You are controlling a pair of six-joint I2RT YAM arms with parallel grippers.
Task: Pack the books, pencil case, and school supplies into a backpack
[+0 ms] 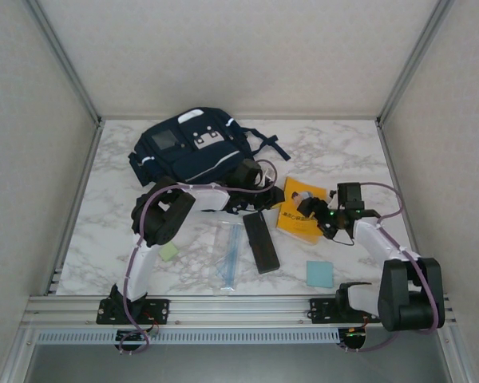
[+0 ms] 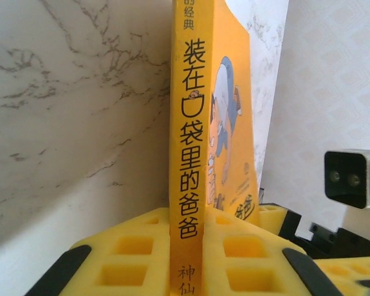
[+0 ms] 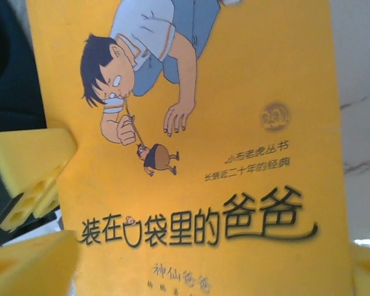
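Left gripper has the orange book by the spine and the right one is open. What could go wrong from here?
1. The left gripper pinches the orange book only along its spine, and the right gripper is open, so the book may tilt or slip.
2. The pencil case and ruler lie close by; a dropped book could knock them.
3. From above, the backpack shows no open mouth, so the book might catch on the fabric.

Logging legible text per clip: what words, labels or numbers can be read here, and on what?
"装在口袋里的爸爸": title on the cover of the orange-yellow book, and down its spine.
"小布老虎丛书": small line on the cover.
"长销近二十年的经典": line beneath it.
"神仙爸爸": under the title, blurred, likely.
Bottom cover line: too blurred to read.
"神仙": foot of spine.
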